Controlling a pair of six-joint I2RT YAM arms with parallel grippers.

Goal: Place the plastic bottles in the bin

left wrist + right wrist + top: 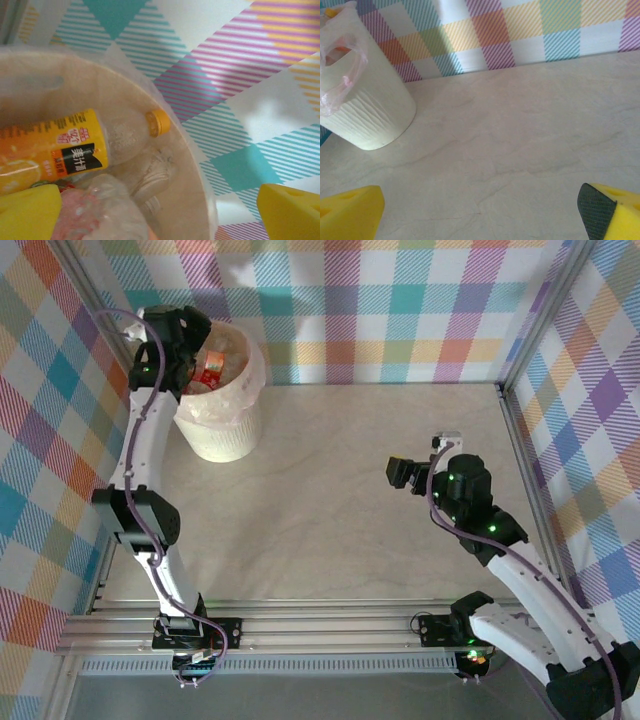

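Note:
My left gripper (183, 340) hangs over the cream-white bin (220, 430) at the far left, open, its yellow fingers (30, 212) spread wide with nothing between them. Below it, inside the bagged bin (192, 210), lies a plastic bottle with an orange label and a yellow-orange cap (75, 145), on top of a clear bottle with a red label (95, 212). In the top view, red and orange labels (210, 368) show in the bin's mouth. My right gripper (420, 460) stands open above bare table at mid right, far from the bin (370, 110).
The bin stands close to the left and back checkered walls (400, 310). A metal frame rail (520, 470) runs along the table's right side. The pale tabletop (510, 140) stretches between the bin and my right gripper (480, 215).

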